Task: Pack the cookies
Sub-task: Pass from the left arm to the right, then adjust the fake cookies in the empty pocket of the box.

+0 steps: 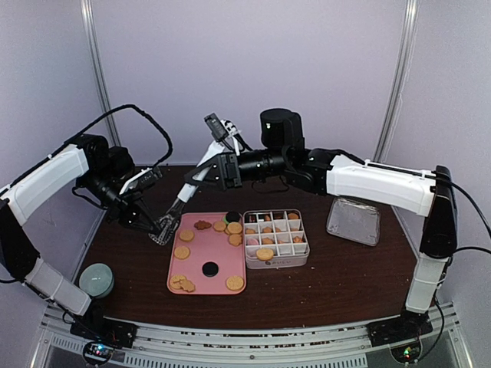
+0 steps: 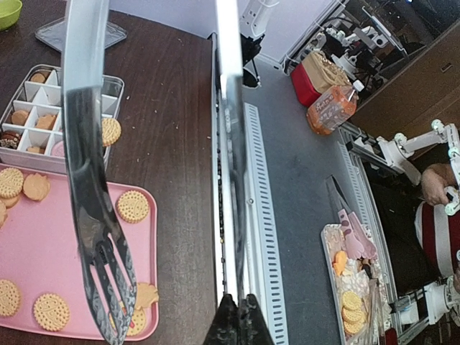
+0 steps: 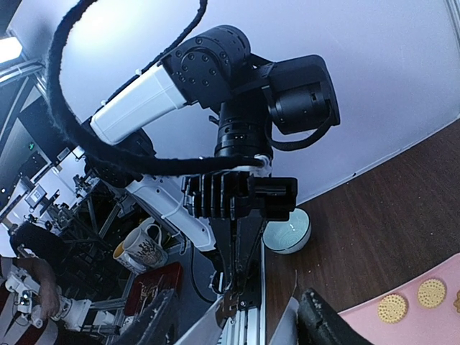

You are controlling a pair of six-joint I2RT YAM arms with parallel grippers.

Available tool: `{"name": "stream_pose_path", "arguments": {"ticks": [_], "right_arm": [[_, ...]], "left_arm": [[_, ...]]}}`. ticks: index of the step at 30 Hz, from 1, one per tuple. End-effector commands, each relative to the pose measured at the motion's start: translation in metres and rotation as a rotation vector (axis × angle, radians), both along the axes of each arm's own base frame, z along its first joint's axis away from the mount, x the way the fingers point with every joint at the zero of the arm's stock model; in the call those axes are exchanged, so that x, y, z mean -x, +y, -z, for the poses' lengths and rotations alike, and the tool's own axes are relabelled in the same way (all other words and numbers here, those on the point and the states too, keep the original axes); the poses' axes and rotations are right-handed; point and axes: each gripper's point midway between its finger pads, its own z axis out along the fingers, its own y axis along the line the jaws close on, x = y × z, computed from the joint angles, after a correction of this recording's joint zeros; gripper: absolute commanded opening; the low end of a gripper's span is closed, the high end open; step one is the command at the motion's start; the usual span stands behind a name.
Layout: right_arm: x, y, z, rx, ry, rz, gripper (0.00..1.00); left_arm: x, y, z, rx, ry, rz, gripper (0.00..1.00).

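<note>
The tongs [image 2: 93,215] are clenched in our left jaws, for lifting cookies [image 2: 133,206]; the right jaws are about half open.

Cookies [image 1: 182,252] lie on the tray [image 1: 211,247] and in the divided box [image 1: 288,258] at its right — a bowl [image 1: 96,280] at its left.

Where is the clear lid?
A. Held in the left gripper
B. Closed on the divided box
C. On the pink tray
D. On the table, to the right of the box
D: the clear lid lies on the table, apart from the open divided box.
</note>
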Motion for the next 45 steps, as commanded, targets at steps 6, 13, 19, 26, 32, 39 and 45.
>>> {"name": "stream_pose_path", "arguments": {"ticks": [6,13,19,26,32,39,45], "right_arm": [[0.02,-0.004,-0.01,0.02,-0.003,-0.092,0.47],[0.013,-0.016,-0.007,0.035,-0.008,0.008,0.36],[-0.007,-0.033,0.002,0.099,-0.044,0.215,0.28],[-0.012,-0.073,0.038,0.303,-0.16,0.432,0.28],[-0.003,-0.12,0.072,0.466,-0.249,0.598,0.28],[0.011,-0.141,0.095,0.59,-0.326,0.661,0.28],[0.01,-0.145,0.093,0.633,-0.393,0.697,0.34]], "left_arm": [[0.002,-0.004,-0.009,0.032,-0.044,0.035,0.0],[-0.007,-0.005,-0.005,0.003,-0.054,0.011,0.0],[-0.037,-0.001,0.01,-0.111,-0.14,-0.119,0.29],[-0.078,0.022,0.01,-0.274,-0.352,-0.344,0.65],[-0.079,0.036,-0.001,-0.289,-0.442,-0.401,0.7],[-0.075,0.035,0.015,-0.294,-0.381,-0.382,0.71],[-0.072,0.033,0.018,-0.284,-0.368,-0.368,0.71]]}}
